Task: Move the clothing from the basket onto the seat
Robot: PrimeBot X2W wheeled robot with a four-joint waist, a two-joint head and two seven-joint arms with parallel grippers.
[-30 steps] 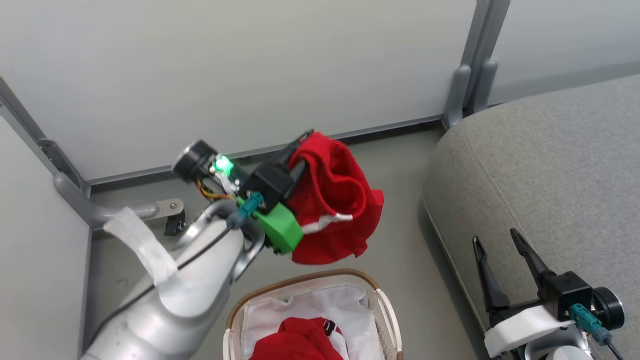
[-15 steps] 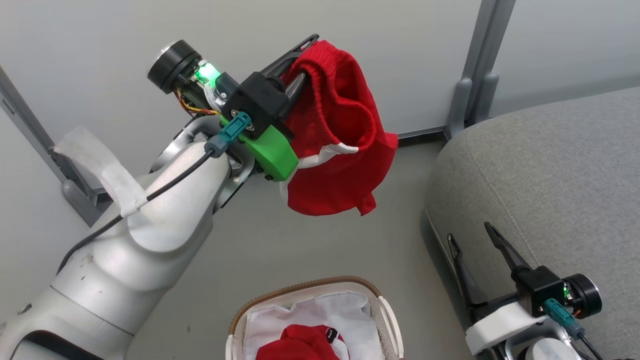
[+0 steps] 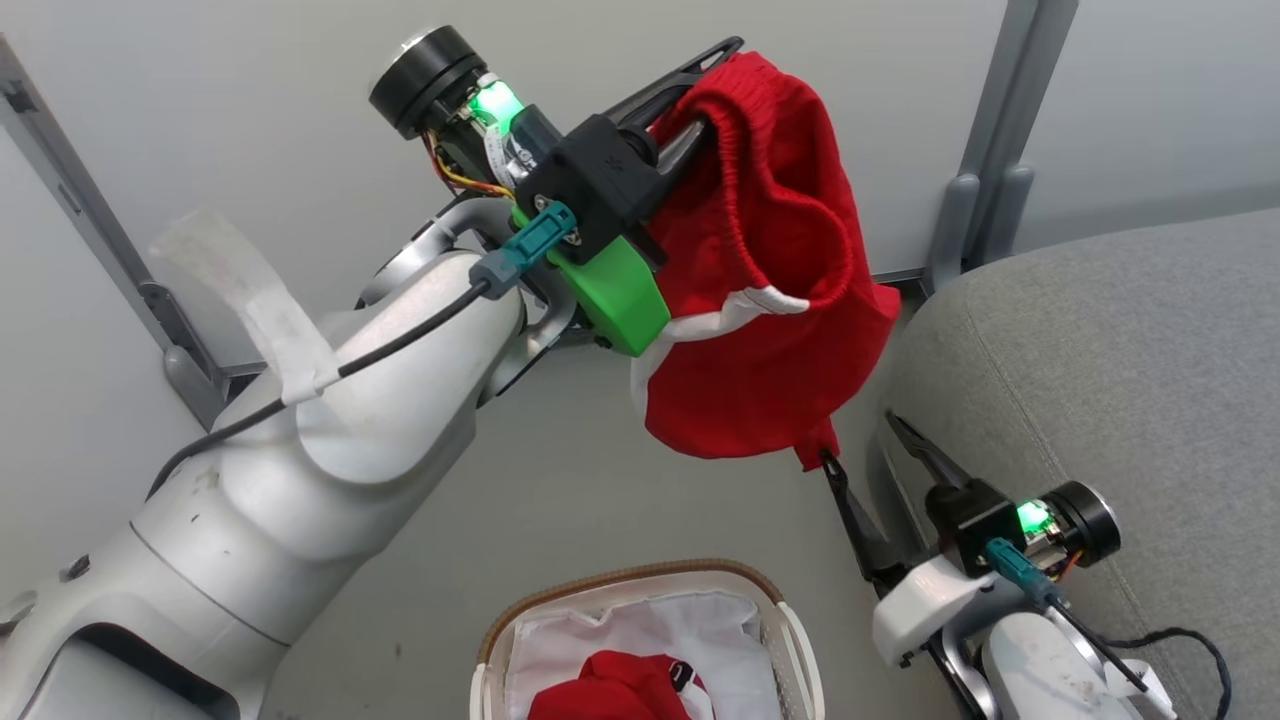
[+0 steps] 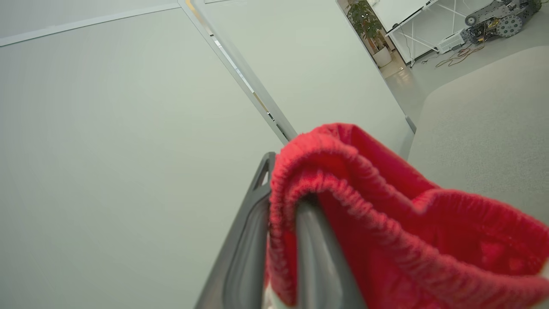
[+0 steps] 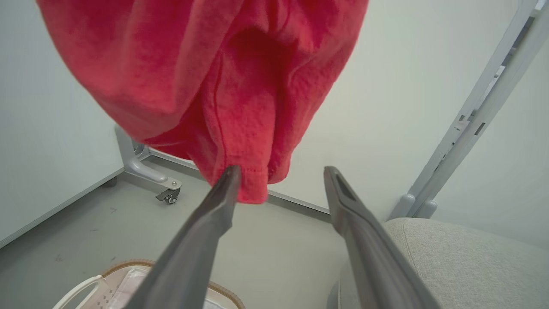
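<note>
Grey floor (image 3: 560,480) below: upper centre, left gripper (image 3: 715,90) pinches the shorts (image 3: 770,330) by the waistband; right gripper (image 3: 858,440), lower right, gapes beneath and could snag the hem.

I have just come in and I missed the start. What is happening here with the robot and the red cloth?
The robot's left gripper is shut on the ribbed waist of the red shorts and holds them in the air beside the grey seat. The right gripper is open, close under the hanging hem. Another red garment lies in the basket.
</note>
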